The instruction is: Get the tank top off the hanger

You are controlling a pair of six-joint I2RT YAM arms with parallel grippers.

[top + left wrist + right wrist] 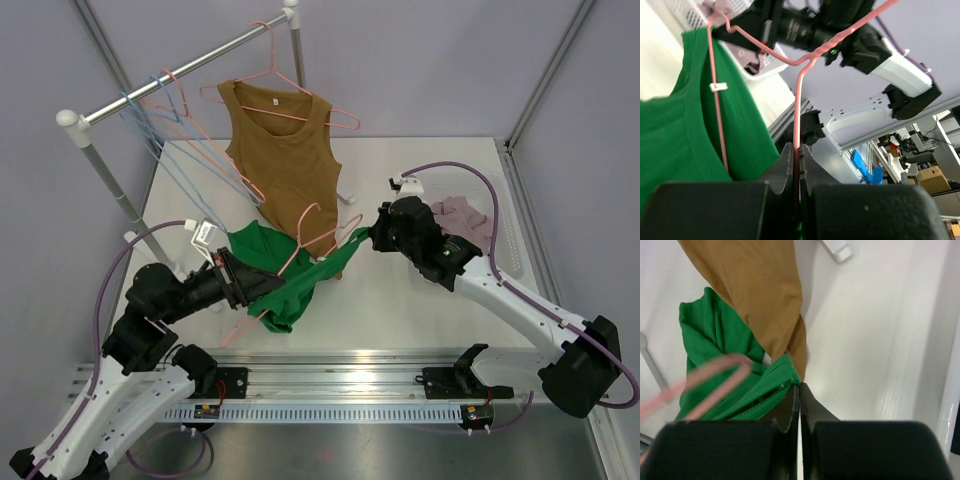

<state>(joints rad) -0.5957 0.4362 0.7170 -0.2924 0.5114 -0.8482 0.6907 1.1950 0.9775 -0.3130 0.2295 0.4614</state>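
Tank top [283, 295] and hanger [799, 100] held between both arms.
Left gripper [796, 151] clamps the pink hanger wire; right gripper [799, 390] pinches the green fabric edge.

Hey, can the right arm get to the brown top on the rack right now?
Probably not yet: the right gripper is shut on the edge of the green top. The brown top hangs just beside it, so distance looks fine.
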